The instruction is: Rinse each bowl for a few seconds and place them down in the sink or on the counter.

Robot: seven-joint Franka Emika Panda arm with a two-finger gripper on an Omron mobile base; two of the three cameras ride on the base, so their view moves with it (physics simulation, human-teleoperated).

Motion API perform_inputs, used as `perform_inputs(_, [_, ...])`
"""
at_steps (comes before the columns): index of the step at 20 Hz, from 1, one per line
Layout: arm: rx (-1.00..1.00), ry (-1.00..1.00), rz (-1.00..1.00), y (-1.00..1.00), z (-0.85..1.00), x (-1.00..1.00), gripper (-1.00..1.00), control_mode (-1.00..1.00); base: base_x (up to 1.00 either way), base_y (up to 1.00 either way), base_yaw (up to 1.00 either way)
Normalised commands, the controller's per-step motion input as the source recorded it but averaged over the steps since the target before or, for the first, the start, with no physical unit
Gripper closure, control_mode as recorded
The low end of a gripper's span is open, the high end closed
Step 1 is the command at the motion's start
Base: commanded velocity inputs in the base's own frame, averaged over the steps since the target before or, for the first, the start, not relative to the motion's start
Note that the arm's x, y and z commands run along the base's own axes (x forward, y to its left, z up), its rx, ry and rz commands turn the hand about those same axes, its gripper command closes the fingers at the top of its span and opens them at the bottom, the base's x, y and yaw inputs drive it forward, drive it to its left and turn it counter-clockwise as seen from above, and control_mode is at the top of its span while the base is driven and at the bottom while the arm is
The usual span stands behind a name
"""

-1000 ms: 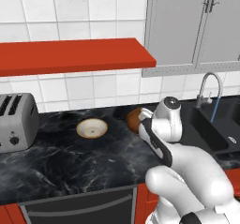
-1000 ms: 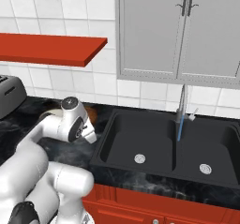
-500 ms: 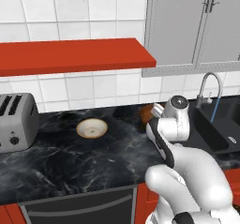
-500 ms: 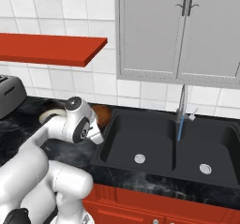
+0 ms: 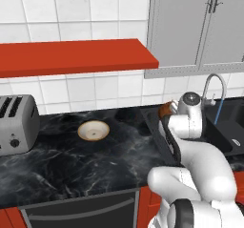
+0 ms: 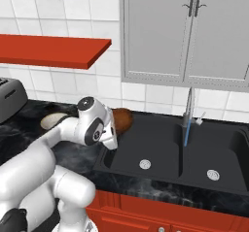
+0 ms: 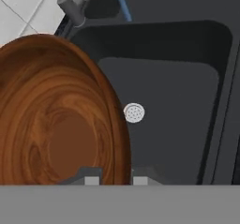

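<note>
Brown bowl held over the sink's left edge.

From left: toaster (image 5: 16, 123), then cream bowl (image 5: 93, 130) flat on the counter (image 5: 71, 165), well apart from the arm. Further right, gripper (image 7: 112, 177) pinching the rim of the reddish-brown bowl (image 7: 56, 115), tilted on edge above the left basin of the sink (image 6: 170, 153). Beyond, silver faucet (image 6: 188, 110) running.

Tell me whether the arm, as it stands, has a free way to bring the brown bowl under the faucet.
Probably yes: the pincer holds the brown bowl at the sink edge, nothing between it and the faucet.
</note>
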Motion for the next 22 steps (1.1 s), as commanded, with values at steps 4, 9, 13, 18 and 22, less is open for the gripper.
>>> perform_inputs(4, [0.07, 0.07, -0.17, -0.6, 0.18, 0.0, 1.0, -1.0, 0.0, 0.0, 0.0])
perform_inputs(9, [0.13, 0.1, -0.13, -0.61, 0.26, 0.01, 1.0, -1.0, 0.0, 0.0, 0.0])
perform_inputs(13, [0.13, 0.09, -0.11, -0.53, 0.21, 0.0, 1.0, -1.0, 0.0, 0.0, 0.0])
perform_inputs(18, [0.04, 0.0, -0.08, -0.41, 0.07, 0.0, 1.0, -1.0, 0.0, 0.0, 0.0])
perform_inputs(22, [0.02, 0.0, -0.07, -0.31, 0.0, 0.0, 1.0, -1.0, 0.0, 0.0, 0.0])
